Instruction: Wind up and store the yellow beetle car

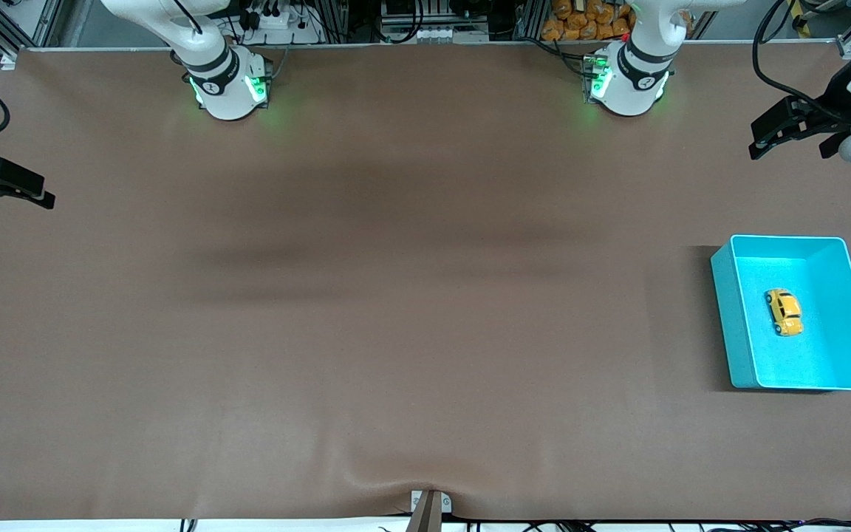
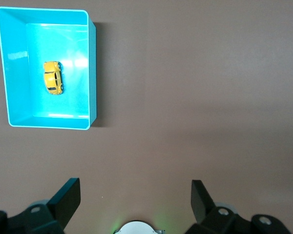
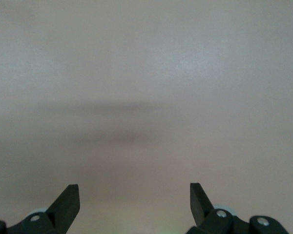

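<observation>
Turquoise bin (image 1: 728, 318), lying nearest the front camera at our left arm's end of the brown table (image 1: 396, 332), holds the yellow beetle car (image 1: 784, 312) on its floor, upright on its wheels. Our left gripper (image 1: 791, 137) hangs in the air above the table's edge at that end, fingers spread wide and empty. Our right gripper (image 1: 8, 191) waits over its own end, equally wide and empty.

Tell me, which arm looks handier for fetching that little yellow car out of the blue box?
The left, probably. Its open end effector hangs at the turquoise bin's end of the table, with the yellow beetle car inside. The right end effector, also open, waits at the table's far end.
</observation>
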{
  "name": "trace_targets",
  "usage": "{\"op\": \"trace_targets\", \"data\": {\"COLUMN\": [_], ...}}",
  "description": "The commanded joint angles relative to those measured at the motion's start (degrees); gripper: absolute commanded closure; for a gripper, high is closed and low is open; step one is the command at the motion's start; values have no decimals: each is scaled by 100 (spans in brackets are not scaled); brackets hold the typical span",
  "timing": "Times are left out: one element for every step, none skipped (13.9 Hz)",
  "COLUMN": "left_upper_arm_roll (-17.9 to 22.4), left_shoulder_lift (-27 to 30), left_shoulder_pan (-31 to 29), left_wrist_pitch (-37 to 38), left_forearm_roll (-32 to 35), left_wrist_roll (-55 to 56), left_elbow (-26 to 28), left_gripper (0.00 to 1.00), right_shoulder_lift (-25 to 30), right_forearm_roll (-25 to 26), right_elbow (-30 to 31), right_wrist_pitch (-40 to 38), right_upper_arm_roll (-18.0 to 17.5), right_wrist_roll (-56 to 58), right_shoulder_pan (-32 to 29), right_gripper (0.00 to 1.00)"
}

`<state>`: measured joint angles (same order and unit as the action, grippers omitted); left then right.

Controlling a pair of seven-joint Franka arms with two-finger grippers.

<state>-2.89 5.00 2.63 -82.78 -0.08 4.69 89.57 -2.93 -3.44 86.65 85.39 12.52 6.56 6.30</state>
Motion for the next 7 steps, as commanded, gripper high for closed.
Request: {"op": "trace_targets", "data": {"left_upper_arm_roll": [25,25,25,25,25,25,25], "left_shoulder_lift": [10,10,10,10,10,10,10], "left_shoulder_pan": [27,27,27,27,27,27,36], "left_wrist_pitch": [61,61,61,61,61,61,61], "left_forearm_roll": [-27,-27,-27,-27,-18,-27,-18], "left_wrist_roll": [-179,-179,-179,-179,-179,-179,-179], "left_elbow": [-80,-71,-71,-71,-71,-71,-71], "left_gripper": [0,0,0,0,0,0,0], "right_shoulder_lift": [187,283,380,389,398,398,398], "right_forearm_roll": [-17,-17,-17,-25,-25,-17,-17], "right_elbow": [333,483,580,572,555,546,546], "right_wrist_pitch": [161,284,381,408,417,469,531], "right_upper_arm_roll": [32,23,31,32,32,32,23], "right_wrist_roll": [-85,-85,-85,-85,-85,-85,-137], "right_shoulder_pan": [3,20,29,11,11,37,46], "right_gripper": [0,0,0,0,0,0,0]}}
